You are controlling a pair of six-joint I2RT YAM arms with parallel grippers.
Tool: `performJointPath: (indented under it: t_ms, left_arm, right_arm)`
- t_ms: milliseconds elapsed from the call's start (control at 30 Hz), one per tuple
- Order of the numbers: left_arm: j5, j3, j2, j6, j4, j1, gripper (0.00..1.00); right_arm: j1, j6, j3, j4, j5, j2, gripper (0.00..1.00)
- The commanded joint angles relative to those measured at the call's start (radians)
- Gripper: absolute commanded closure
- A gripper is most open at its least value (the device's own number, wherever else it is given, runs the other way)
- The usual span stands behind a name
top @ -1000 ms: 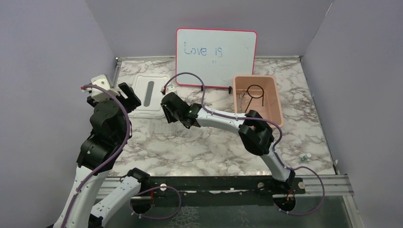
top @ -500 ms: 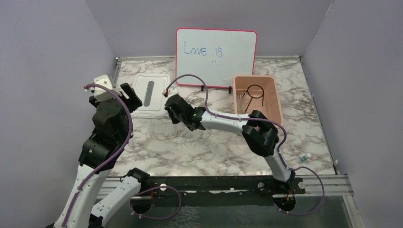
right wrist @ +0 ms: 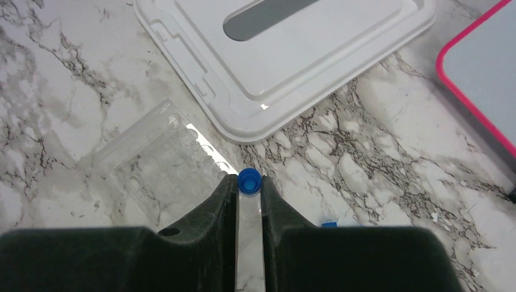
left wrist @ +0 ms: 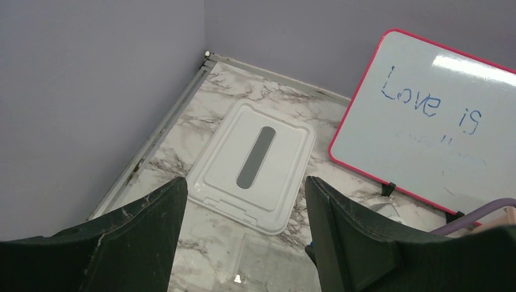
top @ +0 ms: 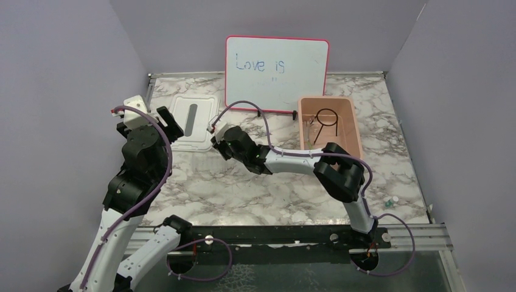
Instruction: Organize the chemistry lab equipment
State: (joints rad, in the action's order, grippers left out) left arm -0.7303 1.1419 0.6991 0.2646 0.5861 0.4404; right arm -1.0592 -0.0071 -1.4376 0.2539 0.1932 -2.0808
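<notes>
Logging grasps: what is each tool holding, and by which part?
The right tool grips a blue-capped tube along its body; the left tool holds nothing.

Plain lavender walls (top: 61, 73) are enclosing a white-and-grey marbled tabletop (top: 243, 194) on three sides; a metal rail (top: 182, 75) is running along its far edge.
</notes>
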Motion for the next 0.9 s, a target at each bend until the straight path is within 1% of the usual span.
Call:
performJointPath:
  t_ms: [0,233,467,533,600,700,800,867]
  left_arm:
    - [-0.026,-0.006,0.003,-0.008,-0.006,-0.003,0.26]
    - [-0.015,-0.026,0.006,-0.005,-0.020,-0.003,0.26]
    - [0.109,-0.069,-0.011,0.050,-0.021,-0.003,0.26]
    - [0.114,-0.079,-0.019,0.059,-0.021,-0.003,0.26]
    - [0.120,-0.081,-0.021,0.062,-0.014,-0.003,0.26]
    - [0.132,-0.084,-0.025,0.065,-0.012,-0.003,0.26]
    - [0.129,-0.097,-0.030,0.065,-0.016,-0.003,0.26]
    - [0.129,-0.112,-0.030,0.067,-0.025,-0.003,0.26]
  right_arm:
    - [0.005,-0.113,0.031,0.115,-0.078,0.047,0.85]
    - [0.025,-0.065,0.016,0.077,-0.139,0.054,0.83]
    - [0.020,0.043,0.013,0.077,-0.058,0.063,0.83]
    - [0.011,0.051,-0.004,0.067,0.012,0.063,0.84]
    - [0.011,0.069,-0.013,0.078,0.030,0.064,0.84]
    - [0.007,0.111,-0.046,0.044,0.059,0.027,0.85]
    - [-0.006,0.115,0.013,0.125,0.079,0.028,0.86]
    - [-0.010,0.119,0.029,0.134,0.092,0.033,0.86]
